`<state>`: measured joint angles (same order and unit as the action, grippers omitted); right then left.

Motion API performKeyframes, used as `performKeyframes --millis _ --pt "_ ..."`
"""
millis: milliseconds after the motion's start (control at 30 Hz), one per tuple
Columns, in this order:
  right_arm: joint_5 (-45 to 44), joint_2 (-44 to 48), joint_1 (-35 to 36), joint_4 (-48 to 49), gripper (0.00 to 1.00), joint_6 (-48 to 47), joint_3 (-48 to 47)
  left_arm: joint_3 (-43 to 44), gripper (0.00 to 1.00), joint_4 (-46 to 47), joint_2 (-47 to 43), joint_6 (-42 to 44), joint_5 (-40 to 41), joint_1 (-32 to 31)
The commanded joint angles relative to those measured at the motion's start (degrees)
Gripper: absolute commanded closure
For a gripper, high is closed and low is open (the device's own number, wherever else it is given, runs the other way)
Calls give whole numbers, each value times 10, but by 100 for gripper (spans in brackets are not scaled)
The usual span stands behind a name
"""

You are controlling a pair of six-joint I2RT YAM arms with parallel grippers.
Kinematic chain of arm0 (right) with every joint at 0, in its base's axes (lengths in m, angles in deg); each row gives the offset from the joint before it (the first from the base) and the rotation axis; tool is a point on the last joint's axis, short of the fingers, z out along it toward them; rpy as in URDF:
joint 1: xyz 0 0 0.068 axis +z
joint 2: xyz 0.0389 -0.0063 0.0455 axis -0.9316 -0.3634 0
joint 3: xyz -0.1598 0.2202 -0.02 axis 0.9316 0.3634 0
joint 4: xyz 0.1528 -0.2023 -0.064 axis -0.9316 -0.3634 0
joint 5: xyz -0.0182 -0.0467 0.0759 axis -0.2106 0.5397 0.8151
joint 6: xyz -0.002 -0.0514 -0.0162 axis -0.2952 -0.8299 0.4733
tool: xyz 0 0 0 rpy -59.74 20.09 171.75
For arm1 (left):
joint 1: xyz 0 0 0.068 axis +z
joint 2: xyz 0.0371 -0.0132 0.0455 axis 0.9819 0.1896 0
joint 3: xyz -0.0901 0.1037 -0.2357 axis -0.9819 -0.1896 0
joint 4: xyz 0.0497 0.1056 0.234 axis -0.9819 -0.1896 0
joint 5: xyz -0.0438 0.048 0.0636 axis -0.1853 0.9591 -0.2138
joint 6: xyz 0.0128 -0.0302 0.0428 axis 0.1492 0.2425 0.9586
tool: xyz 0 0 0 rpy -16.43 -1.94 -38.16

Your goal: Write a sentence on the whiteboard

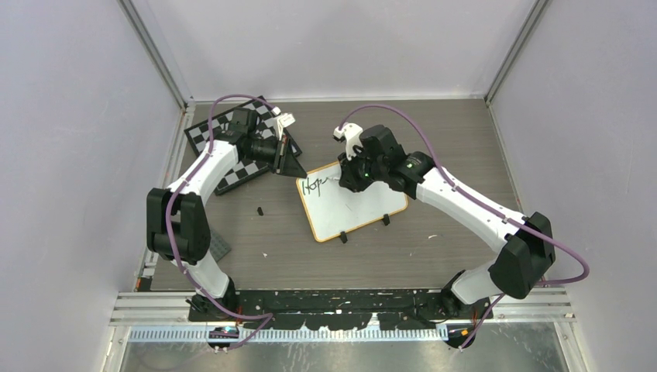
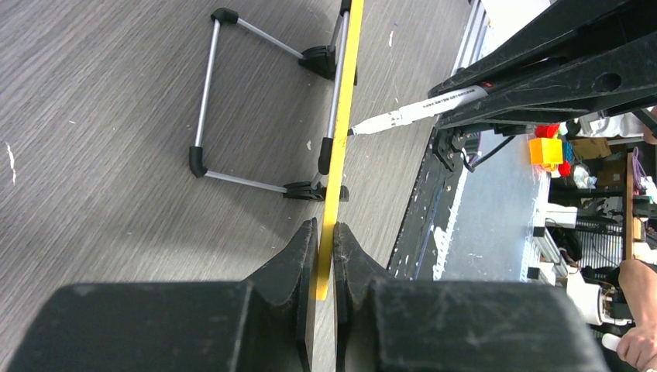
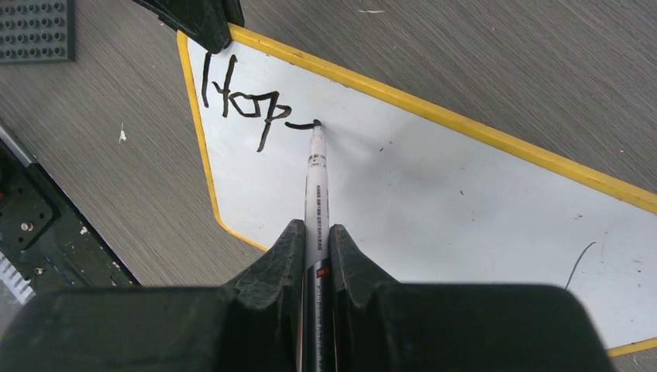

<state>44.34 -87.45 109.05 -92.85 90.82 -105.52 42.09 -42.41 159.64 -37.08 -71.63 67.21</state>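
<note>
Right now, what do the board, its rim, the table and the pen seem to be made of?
The board looks like a smooth white coated sheet; the ink sits on it in clean lines. The rim is yellow and matte, likely plastic. The table shows grey streaked wood grain, perhaps laminate. The pen has a white barrel with printed text, likely plastic.

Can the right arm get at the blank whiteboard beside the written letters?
Probably yes: its marker touches the whiteboard just past the letters, nothing sits on the surface beyond, and the left gripper only pinches the rim.
</note>
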Motion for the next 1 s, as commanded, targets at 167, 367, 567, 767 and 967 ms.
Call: performKeyframes --millis 167,367,567,767,967 --pt "-5 -10 6 26 100 5 -26 9 100 -7 16 4 12 -9" --pt "1 -14 13 26 100 4 -24 10 100 -7 17 4 11 -9" --pt "-2 -14 15 22 100 2 -15 12 100 -7 19 5 11 -10" --pt "1 -10 15 17 100 -2 -3 12 100 -8 21 6 13 -9" --pt "4 -5 15 14 100 -5 5 13 100 -9 24 8 13 -9"
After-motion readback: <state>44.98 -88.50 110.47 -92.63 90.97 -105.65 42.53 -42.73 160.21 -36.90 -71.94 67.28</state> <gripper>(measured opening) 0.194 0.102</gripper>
